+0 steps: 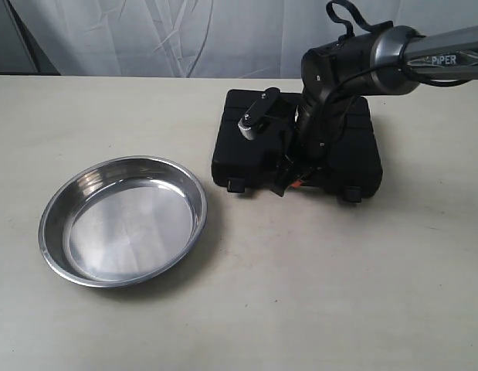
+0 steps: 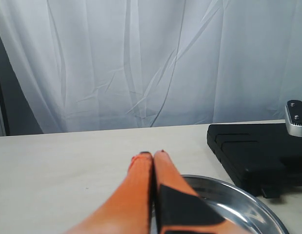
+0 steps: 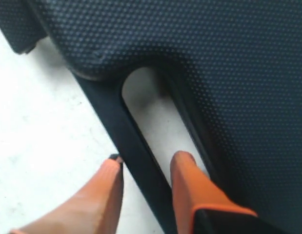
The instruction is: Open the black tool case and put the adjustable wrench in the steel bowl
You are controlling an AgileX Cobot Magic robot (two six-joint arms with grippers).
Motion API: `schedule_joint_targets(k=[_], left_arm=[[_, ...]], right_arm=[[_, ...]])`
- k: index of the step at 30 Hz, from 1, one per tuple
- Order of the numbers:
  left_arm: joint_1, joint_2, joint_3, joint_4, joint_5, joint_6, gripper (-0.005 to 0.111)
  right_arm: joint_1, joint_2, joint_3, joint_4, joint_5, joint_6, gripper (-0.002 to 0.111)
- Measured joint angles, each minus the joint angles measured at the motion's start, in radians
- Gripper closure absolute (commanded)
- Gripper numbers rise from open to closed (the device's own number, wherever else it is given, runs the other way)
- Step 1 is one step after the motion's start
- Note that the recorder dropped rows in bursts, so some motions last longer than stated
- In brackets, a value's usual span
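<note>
The black tool case (image 1: 353, 147) lies closed on the table, handle and two latches toward the front. No adjustable wrench shows anywhere. My right gripper (image 1: 289, 174) is down at the case's front edge. In the right wrist view it (image 3: 148, 159) is open and straddles the handle bar (image 3: 136, 141): one finger (image 3: 187, 170) stands in the handle opening, the other outside on the table side. The steel bowl (image 1: 123, 220) sits empty to the left of the case. My left gripper (image 2: 151, 154) is shut on nothing, held up high, short of the bowl (image 2: 243, 207); the exterior view does not show it.
A latch (image 1: 236, 185) sits left of the handle and another (image 1: 350, 195) right of it. A black bracket with a silver end (image 1: 248, 126) on the right arm hangs over the lid. A white curtain (image 2: 151, 63) closes off the far side of the table.
</note>
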Motion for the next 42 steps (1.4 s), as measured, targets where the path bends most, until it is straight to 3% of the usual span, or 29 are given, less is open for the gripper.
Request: schedule_joint_targets(k=[21,27,36,42], left_arm=[[0.000,0.000,0.000,0.000,0.000,0.000,0.107],[0.000,0.000,0.000,0.000,0.000,0.000,0.107],[0.000,0.000,0.000,0.000,0.000,0.000,0.107],[0.000,0.000,0.000,0.000,0.000,0.000,0.107]], right_arm=[[0.000,-0.248,0.000,0.237,0.189,0.029,0.108],[0.000,-0.349,0.000,0.169,0.189,0.116,0.108],[-0.038,-0.443,0.000,-0.094,0.205,0.323,0.108],[-0.073,-0.445,0.000,-0.080,0.253,0.318,0.108]])
